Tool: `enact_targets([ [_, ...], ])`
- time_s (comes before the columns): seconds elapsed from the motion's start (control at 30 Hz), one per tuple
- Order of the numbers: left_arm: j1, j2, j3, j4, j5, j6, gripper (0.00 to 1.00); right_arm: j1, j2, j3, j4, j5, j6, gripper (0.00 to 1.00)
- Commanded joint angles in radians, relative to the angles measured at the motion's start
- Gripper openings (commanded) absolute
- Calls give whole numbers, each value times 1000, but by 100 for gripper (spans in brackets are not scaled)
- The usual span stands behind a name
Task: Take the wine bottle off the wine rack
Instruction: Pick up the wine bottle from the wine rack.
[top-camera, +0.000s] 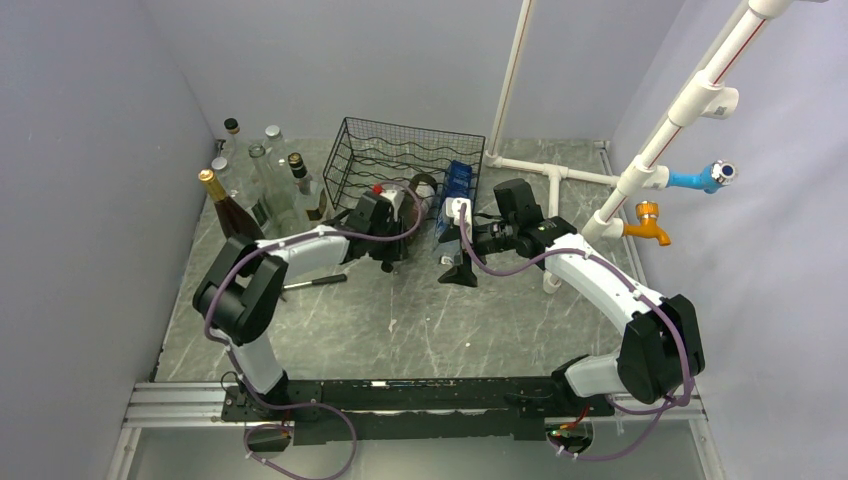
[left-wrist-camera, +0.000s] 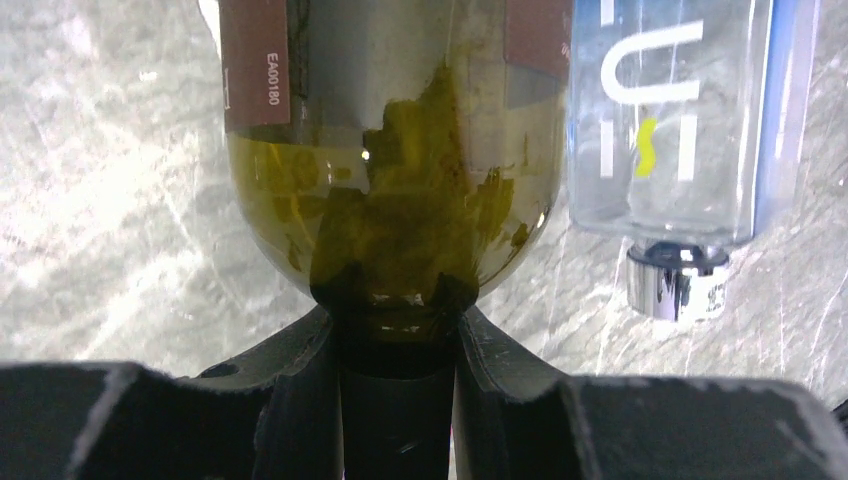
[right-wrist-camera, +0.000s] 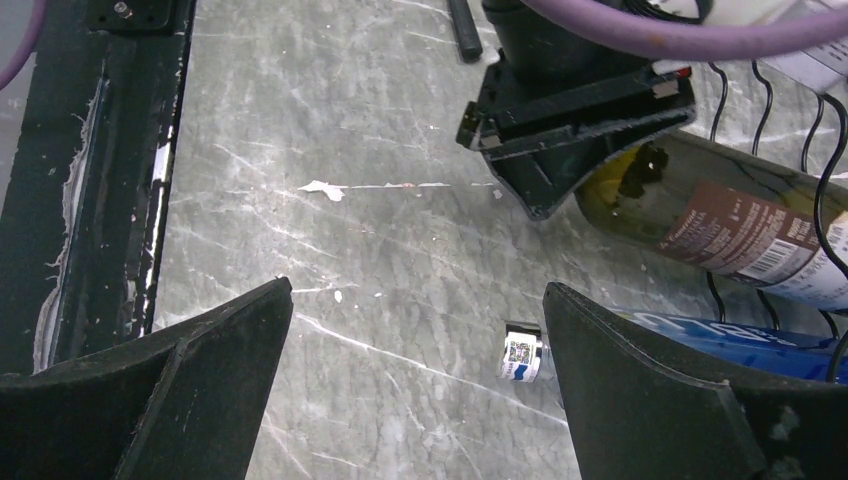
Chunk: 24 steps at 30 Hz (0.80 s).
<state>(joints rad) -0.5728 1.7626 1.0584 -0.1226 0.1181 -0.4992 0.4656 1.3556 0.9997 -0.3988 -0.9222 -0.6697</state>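
The black wire-mesh wine rack (top-camera: 400, 155) stands at the back middle of the table. A green wine bottle (top-camera: 422, 195) with a maroon label lies at its front, neck pointing out of the rack. My left gripper (top-camera: 393, 235) is shut on the bottle's neck. In the left wrist view the neck sits between the closed fingers (left-wrist-camera: 395, 335) below the bottle's shoulder (left-wrist-camera: 400, 200). My right gripper (top-camera: 458, 262) is open and empty over the table, beside a blue bottle (top-camera: 457, 185). In the right wrist view (right-wrist-camera: 415, 300) it faces the wine bottle (right-wrist-camera: 720, 225) and the rack wires (right-wrist-camera: 822, 190).
The clear blue bottle (left-wrist-camera: 680, 110) lies next to the wine bottle, its cap (right-wrist-camera: 520, 357) toward me. Several upright bottles (top-camera: 260, 185) stand back left. A dark pen-like tool (top-camera: 315, 282) lies on the table. White pipes with taps (top-camera: 650, 190) rise at the right.
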Motion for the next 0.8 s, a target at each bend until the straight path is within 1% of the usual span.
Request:
enact_targets([
  [0.0,-4,-132,-36,79,-39,5,0,-5,-26,20,32,-36,4,100],
  [0.37,-18,-320,-143,19,-44,21,0,-8,-28,19,35,-43,10,100],
  [0.77,-24,-440,-202,-103,11,48,0,-8,-25,15,37,-53,10,100],
])
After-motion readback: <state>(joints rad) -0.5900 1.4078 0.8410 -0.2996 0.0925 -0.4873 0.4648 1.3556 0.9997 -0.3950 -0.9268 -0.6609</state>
